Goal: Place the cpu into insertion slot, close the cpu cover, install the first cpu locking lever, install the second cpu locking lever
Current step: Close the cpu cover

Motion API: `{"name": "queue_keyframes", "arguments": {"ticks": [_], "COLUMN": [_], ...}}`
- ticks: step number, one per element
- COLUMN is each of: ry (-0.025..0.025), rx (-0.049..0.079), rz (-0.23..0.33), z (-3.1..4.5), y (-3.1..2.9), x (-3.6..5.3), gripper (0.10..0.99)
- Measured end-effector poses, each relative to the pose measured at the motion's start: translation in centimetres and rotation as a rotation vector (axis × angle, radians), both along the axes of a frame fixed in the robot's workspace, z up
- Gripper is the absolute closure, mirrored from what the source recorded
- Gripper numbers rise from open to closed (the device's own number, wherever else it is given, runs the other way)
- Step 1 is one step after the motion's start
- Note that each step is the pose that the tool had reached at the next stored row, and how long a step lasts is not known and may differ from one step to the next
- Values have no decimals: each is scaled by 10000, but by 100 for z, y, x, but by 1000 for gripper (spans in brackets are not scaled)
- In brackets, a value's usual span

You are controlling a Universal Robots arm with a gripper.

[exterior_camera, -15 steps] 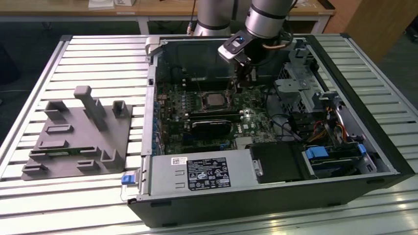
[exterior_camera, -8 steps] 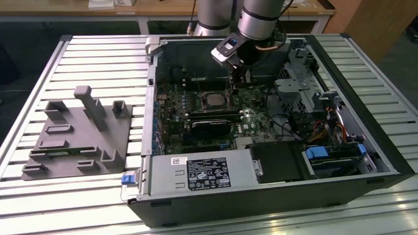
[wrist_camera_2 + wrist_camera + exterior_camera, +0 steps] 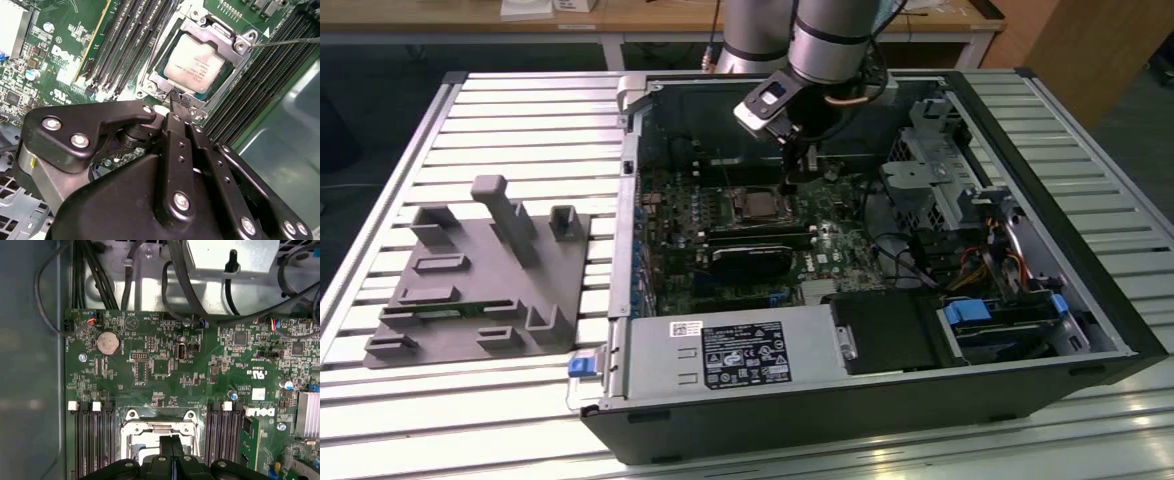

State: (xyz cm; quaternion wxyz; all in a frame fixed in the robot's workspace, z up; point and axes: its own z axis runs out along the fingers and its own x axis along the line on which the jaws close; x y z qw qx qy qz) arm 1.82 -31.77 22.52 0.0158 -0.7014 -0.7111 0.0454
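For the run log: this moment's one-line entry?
cpu: seated, face showing | cpu cover: down around cpu | gripper: jaws shut, tips at cover edge

Motherboard [image 3: 55, 45] deep green, speckled with small silver and black parts. cpu [image 3: 192, 64] pale silvery-tan, faint dark print across face. cpu cover [image 3: 222, 32] bright silver frame. Memory slots [image 3: 131, 35] black stripes with white end tabs. Gripper [image 3: 177, 99] matte black, silver screw heads. At the exterior view's left, plain grey fixture [image 3: 480, 270] on silver ribbed table [image 3: 520, 110]. Toward the exterior view's right, blue latches [image 3: 983, 312]. Case [image 3: 854, 420] black.
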Motion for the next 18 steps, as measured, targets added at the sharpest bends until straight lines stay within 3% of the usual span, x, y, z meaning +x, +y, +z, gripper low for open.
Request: {"name": "queue_keyframes", "arguments": {"ticks": [3,4,5,6,11,16,18], "ry": [-234,-368,-470,-510,-604,-642,-666], "rx": [2,3,9,22,219,533,560], "rz": [1,3,4,6,23,135,203], "z": [-13,-21,-30,-37,-69,-96,-103], "y": [-5,-8,-11,-13,-18,-18,-21], "x": [-44,-74,-102,-118,-205,-247,-258], "gripper": [980,980,980,980,980,980,980]}}
